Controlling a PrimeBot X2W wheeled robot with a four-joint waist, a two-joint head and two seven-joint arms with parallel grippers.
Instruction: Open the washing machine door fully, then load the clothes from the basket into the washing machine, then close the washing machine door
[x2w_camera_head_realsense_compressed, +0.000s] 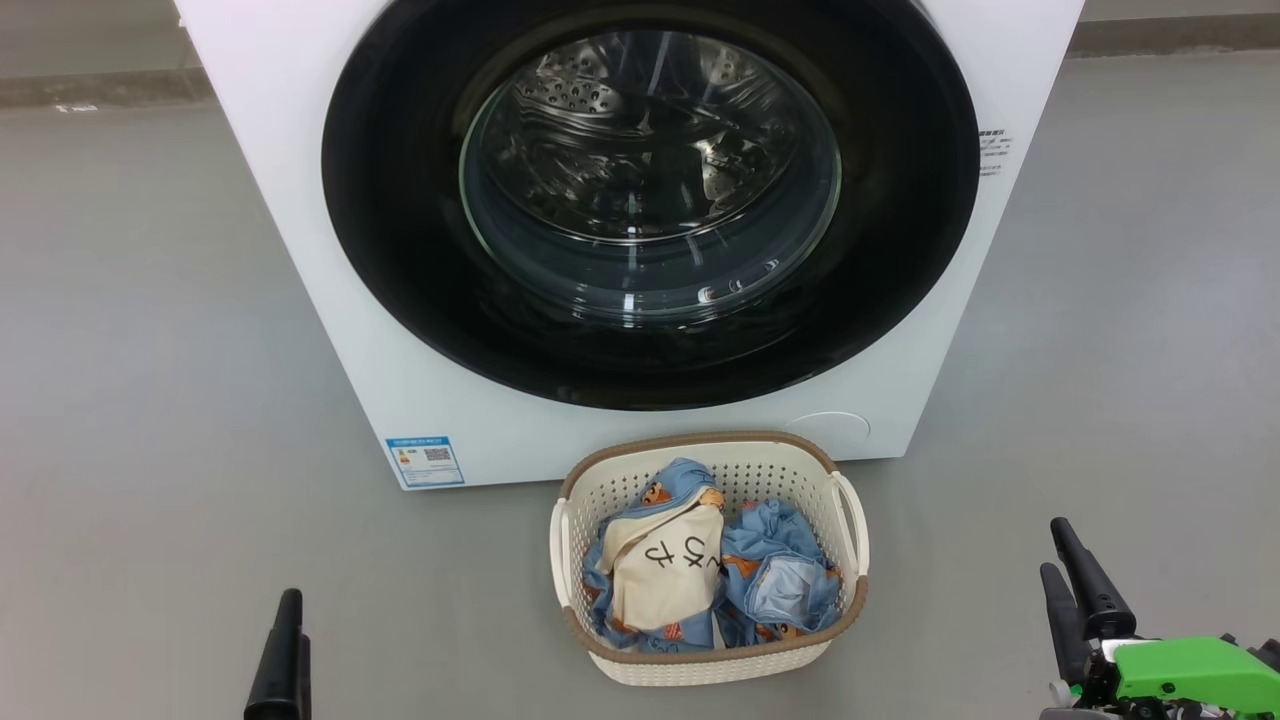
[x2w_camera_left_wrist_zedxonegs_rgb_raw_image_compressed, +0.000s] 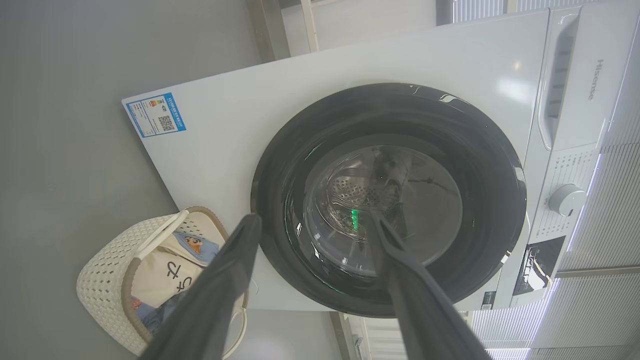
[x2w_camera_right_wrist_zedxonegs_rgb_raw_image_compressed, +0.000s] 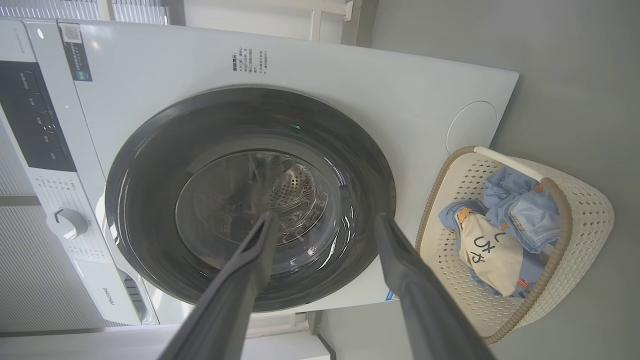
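The white washing machine (x2w_camera_head_realsense_compressed: 300, 200) stands ahead with its round black washing machine door (x2w_camera_head_realsense_compressed: 400, 250) shut flush against the front; the steel drum shows through the glass. On the floor just in front sits the cream basket (x2w_camera_head_realsense_compressed: 700, 665), holding the light-blue bear-print clothes (x2w_camera_head_realsense_compressed: 775, 560) and a cream cloth (x2w_camera_head_realsense_compressed: 665, 585) with black characters. My left gripper (x2w_camera_head_realsense_compressed: 288, 610) is low at the left and my right gripper (x2w_camera_head_realsense_compressed: 1054, 548) low at the right, both well short of the basket. In the wrist views the left gripper (x2w_camera_left_wrist_zedxonegs_rgb_raw_image_compressed: 312, 217) and right gripper (x2w_camera_right_wrist_zedxonegs_rgb_raw_image_compressed: 325, 217) stand open and empty, pointing at the door (x2w_camera_left_wrist_zedxonegs_rgb_raw_image_compressed: 390, 110) (x2w_camera_right_wrist_zedxonegs_rgb_raw_image_compressed: 150, 165).
Bare grey floor (x2w_camera_head_realsense_compressed: 150, 450) lies on both sides of the machine and basket. A blue label sticker (x2w_camera_head_realsense_compressed: 425, 461) marks the machine's lower left corner. The control panel with a round knob (x2w_camera_left_wrist_zedxonegs_rgb_raw_image_compressed: 565, 200) sits above the door. A wall runs behind the machine.
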